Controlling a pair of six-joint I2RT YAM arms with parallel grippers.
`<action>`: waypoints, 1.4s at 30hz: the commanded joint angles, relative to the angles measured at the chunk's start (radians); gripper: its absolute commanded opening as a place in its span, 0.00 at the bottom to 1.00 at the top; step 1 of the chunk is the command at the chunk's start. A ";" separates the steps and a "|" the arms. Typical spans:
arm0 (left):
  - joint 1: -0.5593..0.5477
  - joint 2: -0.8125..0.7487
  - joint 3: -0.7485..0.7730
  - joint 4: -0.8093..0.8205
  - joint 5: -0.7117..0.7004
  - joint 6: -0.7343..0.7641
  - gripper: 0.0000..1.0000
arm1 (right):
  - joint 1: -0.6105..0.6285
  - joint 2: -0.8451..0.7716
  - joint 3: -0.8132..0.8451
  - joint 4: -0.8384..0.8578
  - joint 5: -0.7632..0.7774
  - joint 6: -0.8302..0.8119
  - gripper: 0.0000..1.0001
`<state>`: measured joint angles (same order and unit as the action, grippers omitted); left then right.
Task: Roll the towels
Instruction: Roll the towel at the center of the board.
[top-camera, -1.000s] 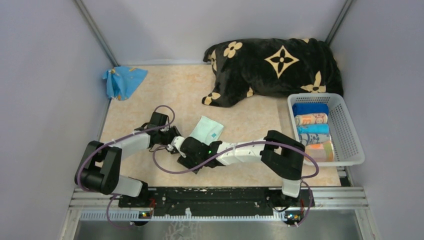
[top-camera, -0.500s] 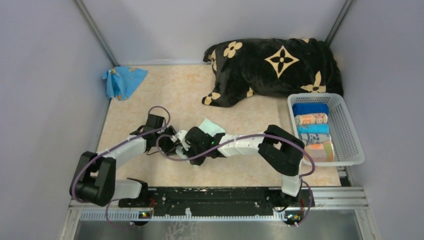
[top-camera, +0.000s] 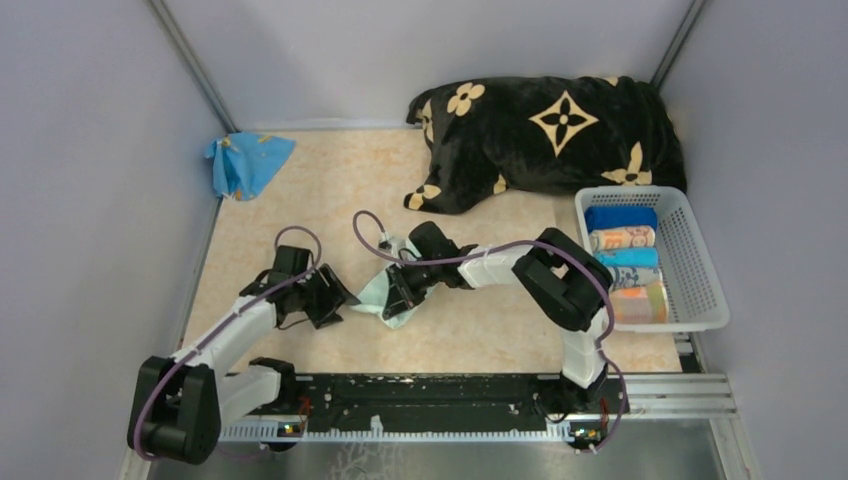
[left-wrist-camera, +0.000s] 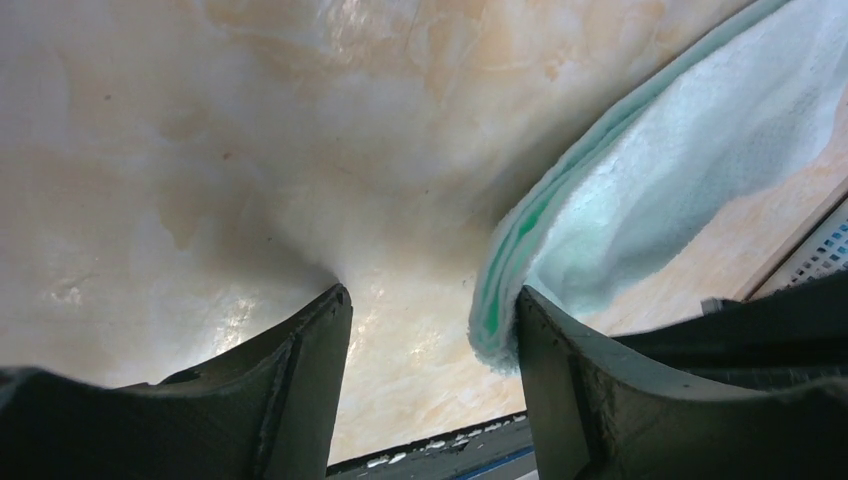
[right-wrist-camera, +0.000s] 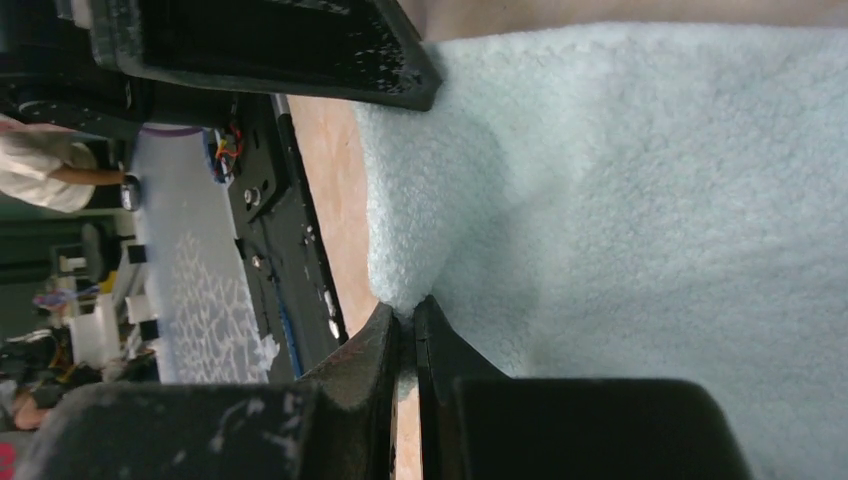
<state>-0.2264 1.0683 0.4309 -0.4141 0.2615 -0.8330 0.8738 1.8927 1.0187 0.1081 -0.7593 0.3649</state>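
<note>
Left pincer (left-wrist-camera: 432, 300) stands open, low; right pincer (right-wrist-camera: 408, 315) is clamped shut.

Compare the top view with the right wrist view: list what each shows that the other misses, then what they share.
Top only: the blanket, the basket of rolled towels, a blue towel in the far left corner, and the open left gripper. Right wrist only: the fingers shut on the mint towel at its edge, seen close. Both: the mint towel, the right gripper and the table.
</note>
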 joint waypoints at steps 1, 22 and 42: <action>0.006 -0.058 -0.025 -0.028 0.024 0.001 0.67 | -0.027 0.058 -0.016 0.144 -0.124 0.112 0.05; -0.028 -0.203 0.018 -0.227 0.071 0.011 0.63 | -0.036 0.064 -0.128 0.218 -0.120 0.239 0.06; -0.124 0.017 0.018 -0.006 0.042 -0.051 0.56 | -0.037 0.017 -0.128 0.127 -0.075 0.183 0.12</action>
<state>-0.3454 1.0401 0.4152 -0.4988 0.3252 -0.8722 0.8459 1.9705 0.8967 0.2581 -0.8650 0.5934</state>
